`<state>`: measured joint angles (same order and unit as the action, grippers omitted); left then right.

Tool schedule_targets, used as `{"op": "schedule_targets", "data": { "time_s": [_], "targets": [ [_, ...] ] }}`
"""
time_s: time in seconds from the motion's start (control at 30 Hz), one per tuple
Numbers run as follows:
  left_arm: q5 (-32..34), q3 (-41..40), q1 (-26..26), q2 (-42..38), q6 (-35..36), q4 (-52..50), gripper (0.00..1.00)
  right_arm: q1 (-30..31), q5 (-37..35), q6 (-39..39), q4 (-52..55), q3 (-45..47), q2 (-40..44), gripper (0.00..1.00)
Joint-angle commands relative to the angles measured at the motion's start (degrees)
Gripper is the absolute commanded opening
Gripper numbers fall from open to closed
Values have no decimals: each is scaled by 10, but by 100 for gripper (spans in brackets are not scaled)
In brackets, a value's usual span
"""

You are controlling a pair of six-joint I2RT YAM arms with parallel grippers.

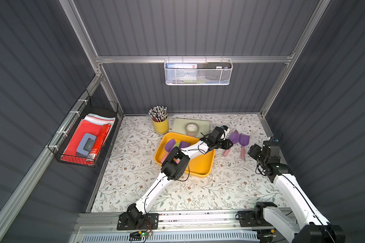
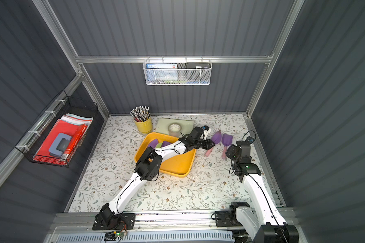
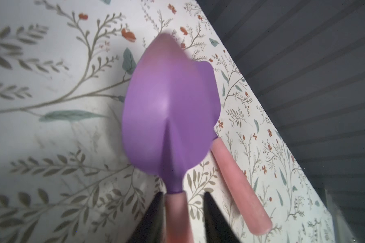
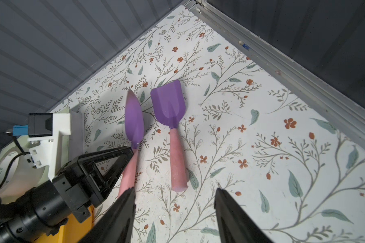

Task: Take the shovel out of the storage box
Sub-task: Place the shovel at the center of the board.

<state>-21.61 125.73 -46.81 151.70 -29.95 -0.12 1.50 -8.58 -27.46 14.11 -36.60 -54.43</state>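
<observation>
1. Grey ribbed walls close in a floral-printed surface (image 1: 219,185). The storage box (image 1: 200,166) sits mid-surface: shallow yellow plastic with a low rim and rounded corners.
2. My left arm lies across the box, and the left end effector (image 3: 183,192) is just past its right rim, low over the surface.
3. Its jaws stand parted either side of the pink handle of the pointed shovel (image 3: 169,109). One finger looks to touch the handle and the other shows a gap, so I read no real grip.
4. That shovel is outside the box, its long axis in line with the end effector and its blade pointing away toward the back wall. A square shovel (image 4: 168,103) lies just beside it, roughly parallel.
5. The right end effector (image 4: 175,189) hovers wide open and empty over the square shovel's handle end.
6. More purple blades (image 1: 170,145) lie in the box under my left forearm. My left arm is nearer to them, so I judge it should back straight off along the handle first.
7. The blades are smooth matte plastic, one leaf-shaped with a centre ridge and one flat. The handles are round and chalky pink.
</observation>
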Motion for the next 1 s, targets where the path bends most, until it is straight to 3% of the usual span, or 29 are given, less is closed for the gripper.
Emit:
{"op": "schedule_targets", "data": {
  "time_s": [0.0, 0.1, 0.3, 0.5, 0.63, 0.73, 0.87, 0.97],
  "targets": [
    [-14, -4, 1, 4, 3, 43, 58, 3, 8, -1, -9, 7, -2, 65],
    [-22, -18, 2, -11, 7, 53, 69, 3, 13, -1, -10, 7, -7, 65],
    [35, -57, 4, -99, 70, 49, 70, 3, 50, -6, -26, 9, -15, 65],
    [209, -158, 19, -288, 144, 29, 69, 14, 176, -20, -98, 22, -12, 65],
    [250, -297, 57, -439, 143, 90, 69, 68, 152, -13, -120, 14, 24, 65],
    [248, -358, 89, -508, 140, 99, 70, 102, 149, -5, -155, 6, 33, 65],
    [302, -374, 99, -531, 160, 36, 70, 123, 267, -9, -226, 12, -22, 66],
    [364, -393, 114, -528, 152, 0, 69, 149, 325, -19, -252, -5, -112, 65]
  ]
}}
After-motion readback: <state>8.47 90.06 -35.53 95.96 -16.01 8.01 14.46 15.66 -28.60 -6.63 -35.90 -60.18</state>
